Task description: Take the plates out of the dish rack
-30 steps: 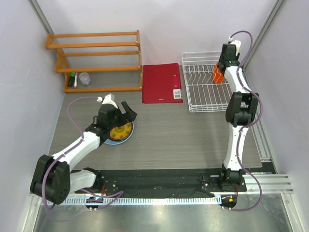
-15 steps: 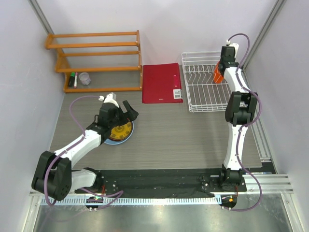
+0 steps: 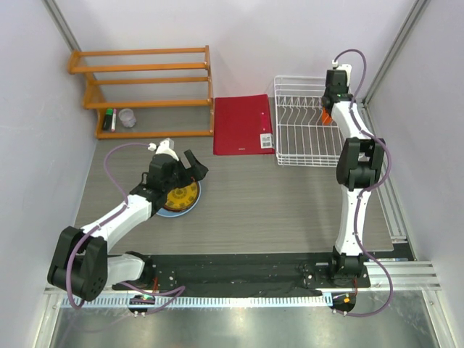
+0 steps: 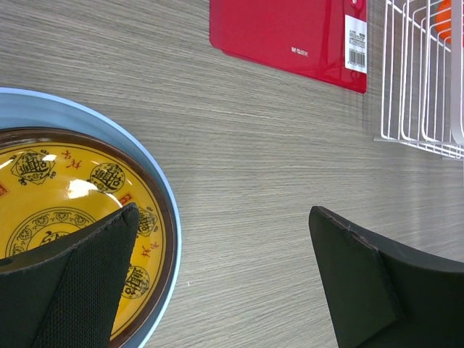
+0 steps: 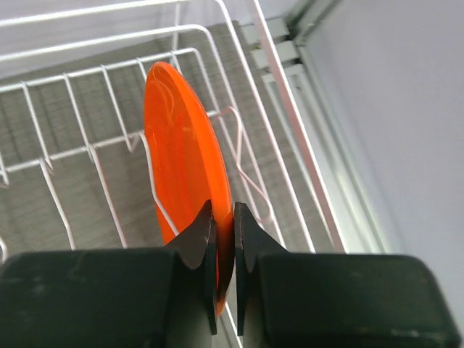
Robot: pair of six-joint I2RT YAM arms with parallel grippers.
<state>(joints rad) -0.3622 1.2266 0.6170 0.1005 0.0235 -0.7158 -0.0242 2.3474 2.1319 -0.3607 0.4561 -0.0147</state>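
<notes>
The white wire dish rack (image 3: 301, 138) stands at the back right. My right gripper (image 5: 225, 228) is shut on the rim of the plain orange plate (image 5: 181, 167), which stands on edge among the rack's prongs (image 5: 54, 181); in the top view the orange plate (image 3: 327, 114) peeks out beside that gripper (image 3: 332, 98). The yellow patterned plate (image 3: 180, 196) lies on the light blue plate (image 3: 167, 212) on the table at the left. My left gripper (image 4: 221, 275) is open and empty just above the yellow plate (image 4: 65, 188) and the blue plate's right rim (image 4: 174, 239). The red floral plate is not in view.
A flat red folder (image 3: 243, 125) lies between the rack and an orange wooden shelf (image 3: 145, 90) that holds a marker and a small cup. The rack's corner (image 4: 424, 87) and the folder (image 4: 290, 36) show in the left wrist view. Grey walls close both sides.
My right gripper has closed on the orange plate, and the dish rack has shifted a little. The left arm has barely moved.
</notes>
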